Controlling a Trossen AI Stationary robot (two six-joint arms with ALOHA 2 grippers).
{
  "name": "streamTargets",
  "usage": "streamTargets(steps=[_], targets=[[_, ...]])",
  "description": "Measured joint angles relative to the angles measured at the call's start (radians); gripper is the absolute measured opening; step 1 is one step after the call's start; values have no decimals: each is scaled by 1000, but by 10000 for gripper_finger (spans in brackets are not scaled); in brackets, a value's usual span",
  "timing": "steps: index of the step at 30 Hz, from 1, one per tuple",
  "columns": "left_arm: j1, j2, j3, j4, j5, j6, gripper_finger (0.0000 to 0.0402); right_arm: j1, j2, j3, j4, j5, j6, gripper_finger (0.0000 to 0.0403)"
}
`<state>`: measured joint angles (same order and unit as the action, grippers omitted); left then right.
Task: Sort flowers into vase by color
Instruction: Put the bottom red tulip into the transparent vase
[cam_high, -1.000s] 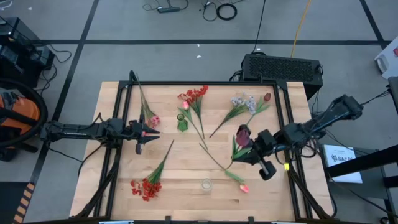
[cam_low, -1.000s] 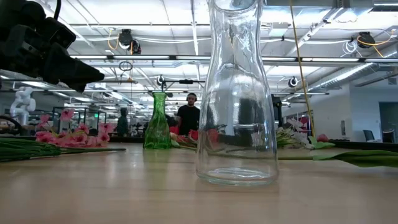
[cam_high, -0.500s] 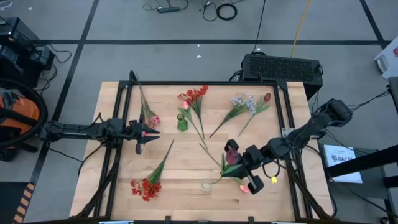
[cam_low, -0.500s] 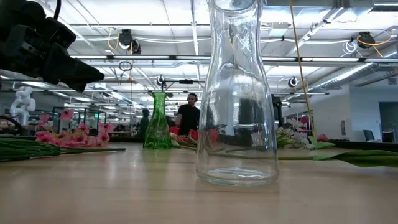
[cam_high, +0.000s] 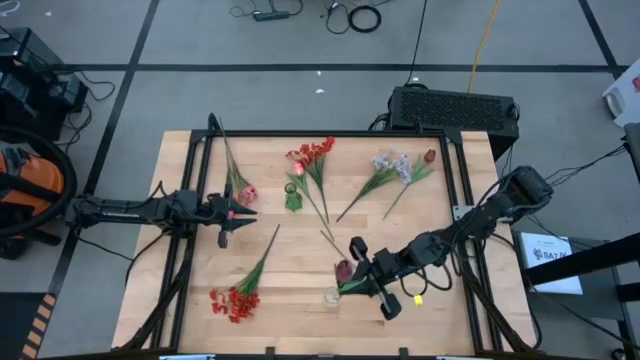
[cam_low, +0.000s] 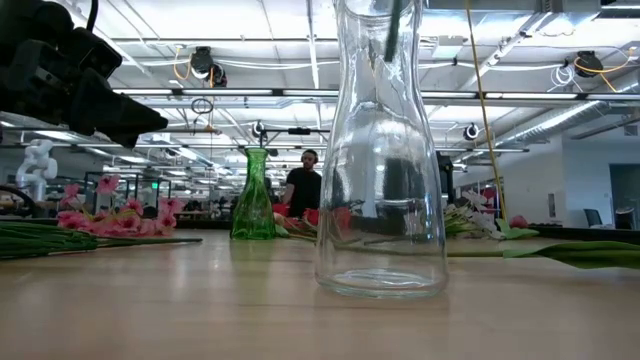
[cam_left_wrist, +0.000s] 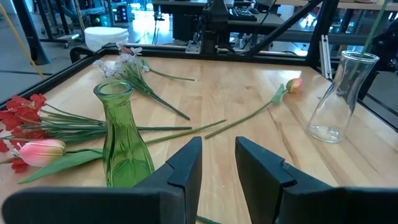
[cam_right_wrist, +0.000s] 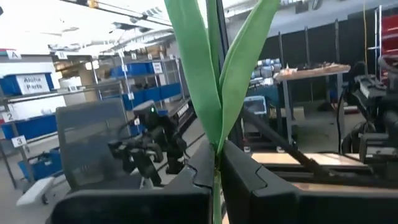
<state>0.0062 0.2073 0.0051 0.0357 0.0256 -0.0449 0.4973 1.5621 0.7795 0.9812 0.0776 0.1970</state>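
Observation:
My right gripper (cam_high: 362, 273) is shut on a dark maroon tulip (cam_high: 344, 270), just above and to the right of the clear glass vase (cam_high: 331, 296) near the table's front edge. The tulip's green leaves (cam_right_wrist: 214, 81) rise above the fingers. Its stem's lower end (cam_low: 393, 30) shows inside the clear vase's neck (cam_low: 380, 150). My left gripper (cam_high: 245, 208) waits open at the table's left, facing the green vase (cam_left_wrist: 121, 134). The other flowers lie flat on the table: red clusters (cam_high: 312, 155), a second red bunch (cam_high: 233, 303), pink blossoms (cam_high: 243, 192) and pale sprigs (cam_high: 390, 163). My right gripper pinches the tulip's stem (cam_right_wrist: 216, 180) between its two fingers, just below where the leaves part. The fingers come about level from the table's right and lie across the stem. The tulip stands near upright, head up, clear of the table, with its lower end in the vase's neck.
A pink tulip (cam_left_wrist: 40, 150) lies beside the green vase. A pink bud on a long stem (cam_left_wrist: 292, 84) lies near the clear vase. A small maroon flower (cam_high: 429, 156) lies at the far right. A black frame (cam_high: 455, 170) runs around the tabletop.
My right gripper has moved down and toward the table's left and near edges, carrying the maroon tulip from the right-middle of the table to the clear vase. The stem's lower end now shows inside the vase's neck, where it was absent before.

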Motion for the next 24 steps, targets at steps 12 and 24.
streamTargets(steps=[12, 24], targets=[[0, 0, 0, 0, 0, 0, 105, 0, 134, 0, -4, 0, 28, 6], [0, 0, 0, 0, 0, 0, 105, -1, 193, 0, 19, 4, 30, 13]])
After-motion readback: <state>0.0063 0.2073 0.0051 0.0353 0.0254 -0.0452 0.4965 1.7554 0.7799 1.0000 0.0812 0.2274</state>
